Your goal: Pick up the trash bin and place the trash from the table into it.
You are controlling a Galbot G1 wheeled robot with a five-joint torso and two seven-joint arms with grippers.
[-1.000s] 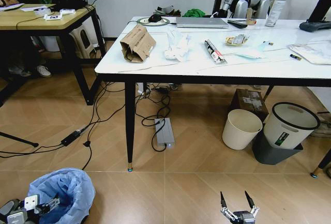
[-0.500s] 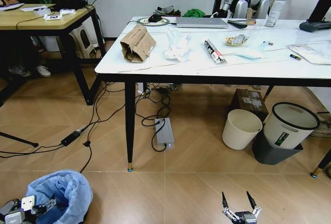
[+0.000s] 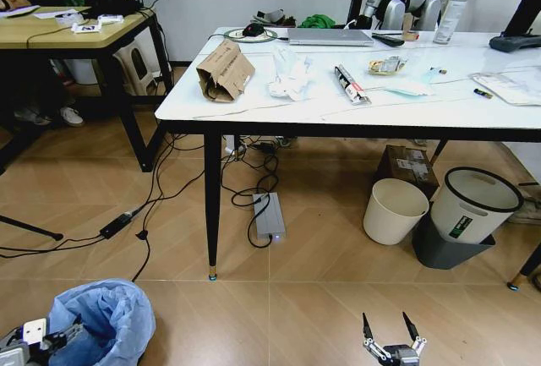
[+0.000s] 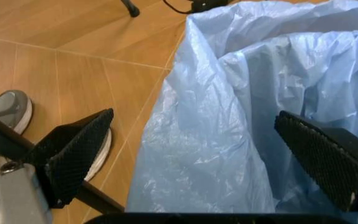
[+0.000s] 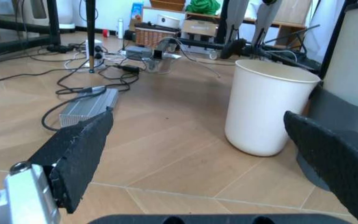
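Note:
The trash bin [image 3: 106, 322], lined with a crinkled light-blue bag, stands on the floor at the lower left. My left gripper [image 3: 66, 333] is open at its rim. In the left wrist view one finger [image 4: 73, 154] is outside the bag [image 4: 223, 121] and the other finger [image 4: 322, 158] is over its opening. My right gripper [image 3: 385, 329] hangs open low over the floor, holding nothing. On the table [image 3: 338, 111] lies the trash: a brown paper bag [image 3: 224, 70], white tissues [image 3: 290, 74], a snack wrapper [image 3: 350, 84], a face mask [image 3: 410, 87] and a clear plastic bag [image 3: 507, 85].
A cream bin [image 3: 394, 210] and a white bin with black rim [image 3: 473, 204] stand under the table's right side, behind them a cardboard box [image 3: 408, 167]. A power brick [image 3: 270, 215] and cables lie by the table leg [image 3: 211, 205]. A wooden desk [image 3: 59, 32] is at the far left.
My left gripper has slid slightly toward the left beside the bin. The right gripper barely moved.

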